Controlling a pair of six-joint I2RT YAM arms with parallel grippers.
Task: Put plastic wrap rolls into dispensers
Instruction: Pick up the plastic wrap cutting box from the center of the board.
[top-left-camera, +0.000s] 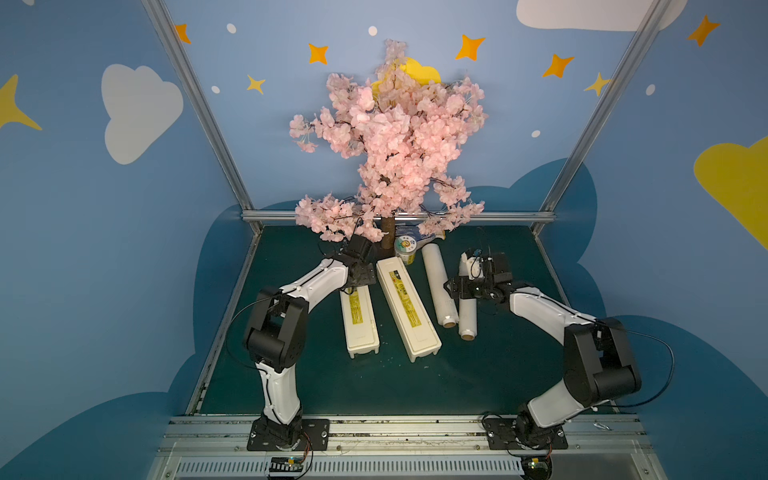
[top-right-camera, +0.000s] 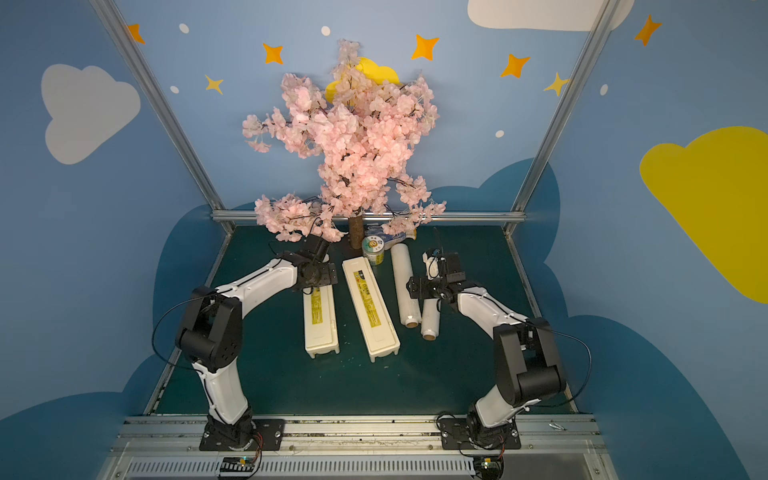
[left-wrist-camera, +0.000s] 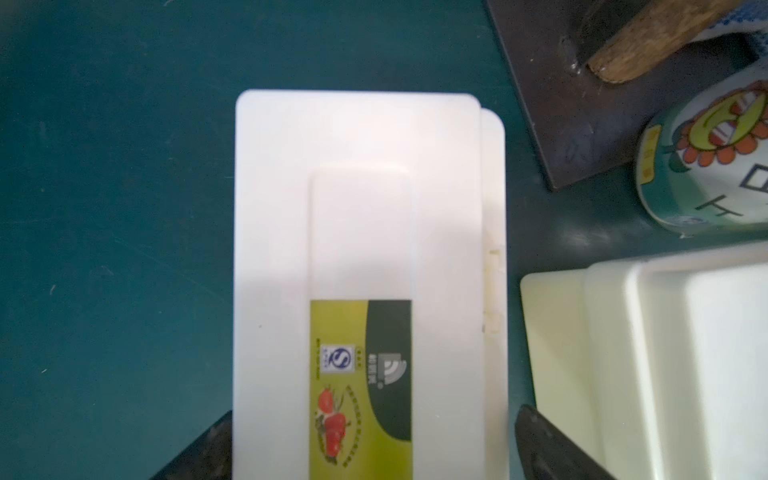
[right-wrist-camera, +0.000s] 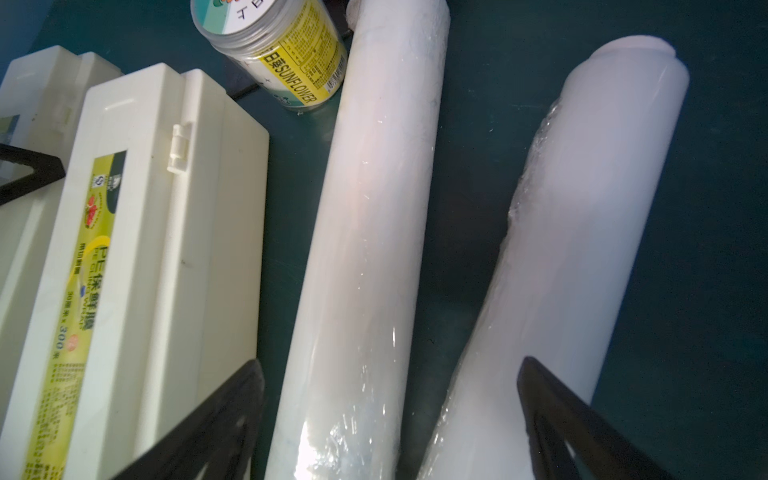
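The left dispenser (top-left-camera: 359, 322) and right dispenser (top-left-camera: 409, 309) lie closed on the desk (top-left-camera: 478, 374), with the plastic wrap rolls (top-left-camera: 436, 286) beside them. The left end effector (left-wrist-camera: 374, 411) is spread wide over the left dispenser. The right end effector (right-wrist-camera: 390, 363) is spread above the rolls, seemingly touching neither.

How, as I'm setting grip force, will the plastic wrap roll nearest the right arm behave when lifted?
The plastic wrap roll is a smooth cylinder lying on the flat mat, so it probably rolls if nudged sideways. Its cardboard core suggests it stays stiff. The glossy, wrinkled film may slip.
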